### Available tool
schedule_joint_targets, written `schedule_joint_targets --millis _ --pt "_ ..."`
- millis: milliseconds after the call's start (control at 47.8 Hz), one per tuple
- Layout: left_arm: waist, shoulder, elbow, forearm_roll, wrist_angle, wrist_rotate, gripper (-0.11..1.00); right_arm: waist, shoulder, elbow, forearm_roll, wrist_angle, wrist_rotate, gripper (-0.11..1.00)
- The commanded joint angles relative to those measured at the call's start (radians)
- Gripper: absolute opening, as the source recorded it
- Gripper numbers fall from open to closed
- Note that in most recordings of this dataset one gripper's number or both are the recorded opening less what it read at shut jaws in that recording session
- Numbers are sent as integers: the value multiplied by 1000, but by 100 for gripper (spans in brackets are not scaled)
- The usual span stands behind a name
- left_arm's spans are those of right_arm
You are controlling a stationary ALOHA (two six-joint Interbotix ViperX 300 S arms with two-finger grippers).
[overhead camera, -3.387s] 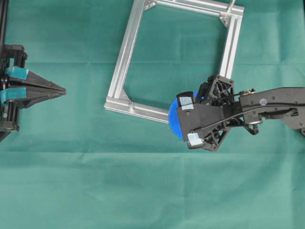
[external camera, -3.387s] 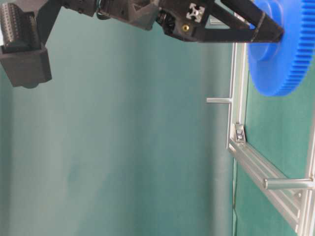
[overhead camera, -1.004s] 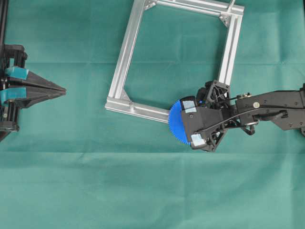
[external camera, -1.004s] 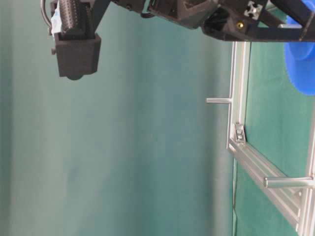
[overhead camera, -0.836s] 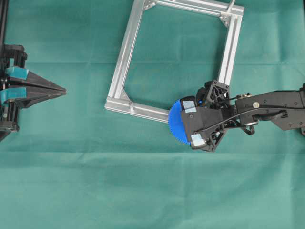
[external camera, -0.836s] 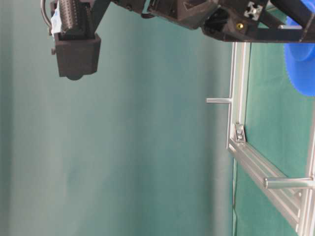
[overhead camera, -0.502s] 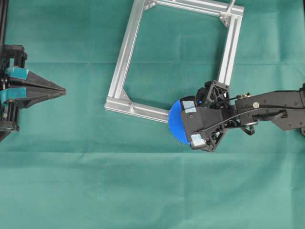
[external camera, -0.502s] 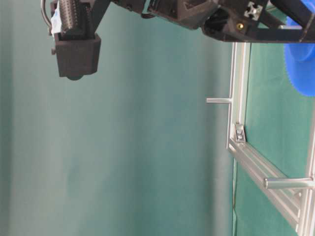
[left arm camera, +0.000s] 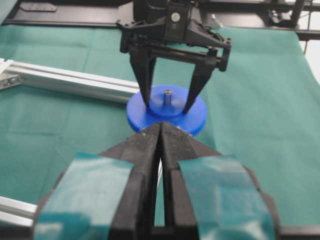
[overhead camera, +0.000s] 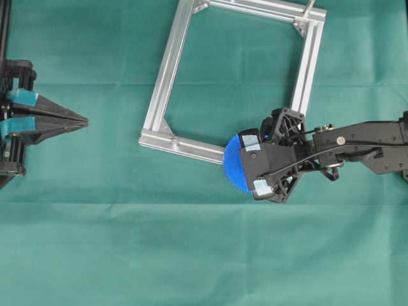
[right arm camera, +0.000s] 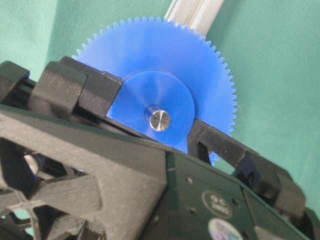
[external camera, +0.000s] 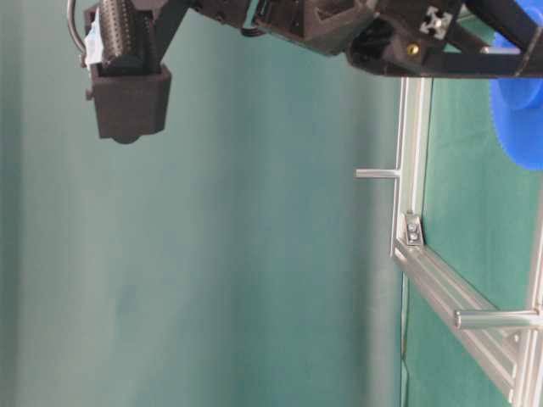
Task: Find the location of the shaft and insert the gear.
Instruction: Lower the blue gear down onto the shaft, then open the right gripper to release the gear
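The blue gear (overhead camera: 232,169) is flat above the green cloth at the near right corner of the aluminium frame (overhead camera: 169,70). The silvery shaft (right arm camera: 159,120) shows through its centre hole and stands up out of the hub (left arm camera: 167,93). My right gripper (overhead camera: 255,162) is over the gear (left arm camera: 140,114), open, with one finger (left arm camera: 146,85) on each side of the raised hub. Only the gear's edge (external camera: 519,119) shows in the table-level view. My left gripper (overhead camera: 86,119) hangs shut and empty at the far left, pointing at the gear (left arm camera: 160,127).
The square frame's bars (left arm camera: 75,82) lie left of and behind the gear. Two other silvery posts (external camera: 377,173) (external camera: 496,317) stick out of the frame. Green cloth covers the table all around.
Since the oldest frames the right gripper has brought the gear down onto the frame's corner. In the last second it has crept slightly left and its fingers have eased apart. The left arm is still.
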Motion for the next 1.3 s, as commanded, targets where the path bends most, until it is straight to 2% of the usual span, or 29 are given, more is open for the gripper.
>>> schedule_joint_targets --millis 0,84,272,523,815,1275 --pt "0 9 -15 0 -6 0 1 3 -40 -28 -12 9 0 86" --pt "0 9 -15 0 -5 0 1 3 -48 -34 -21 17 2 91" --pt "0 9 -15 0 -6 0 1 3 -89 -55 -49 25 2 90" --pt "0 9 -17 0 -6 0 1 3 -166 -84 -92 98 2 90" --pt "0 9 -15 -2 -5 0 1 3 -192 -84 -107 100 0 90" --pt "0 11 -15 0 -2 0 1 21 -304 20 -107 87 2 90"
